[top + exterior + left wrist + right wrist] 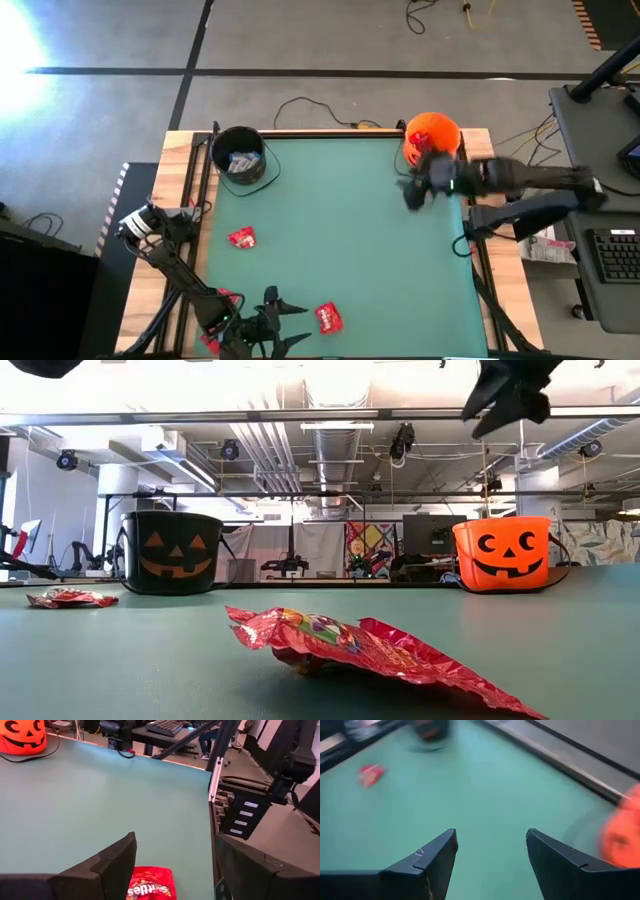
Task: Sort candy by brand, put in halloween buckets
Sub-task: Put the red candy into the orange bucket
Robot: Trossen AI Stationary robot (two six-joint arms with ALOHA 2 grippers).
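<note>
Green-topped desk (pixel 350 230) with a wooden border.

Black bucket (pixel 239 155) is sitting at the far left corner of the desk. From above, white-and-blue wrappers (pixel 241 161) are showing inside it. In the low view its jack-o'-lantern face is facing the camera (pixel 172 552).

Orange bucket (pixel 430 133) is sitting at the far right corner, also face-on in the low view (pixel 501 552). Its contents cannot be made out.

Red packets are lying loose on the desk:
- one (pixel 242 237) on the left half (pixel 71 598), well apart from both buckets; low view is showing it small, near the black bucket.
- one (pixel 329 317) near the front edge, about mid-desk, filling the low view's foreground (pixel 360 645), crumpled and glossy. In the left wrist view it is lying just ahead, between the fingers (pixel 151 882).
- another bit of red (pixel 224 300) is showing at the front left, partly hidden behind the left arm's links; cannot tell whether it is on the desk.

Left end effector (pixel 285 322) is hanging above the desk at the front edge, just beside the front red packet. Fingers are spread wide and gripping nothing.

Right end effector (pixel 414 190) is hanging above the desk just in front of the orange bucket, blurred in the overhead view. Its wrist view is showing both fingers (pixel 427 860) parted wide, with nothing between them, over bare green desk.
</note>
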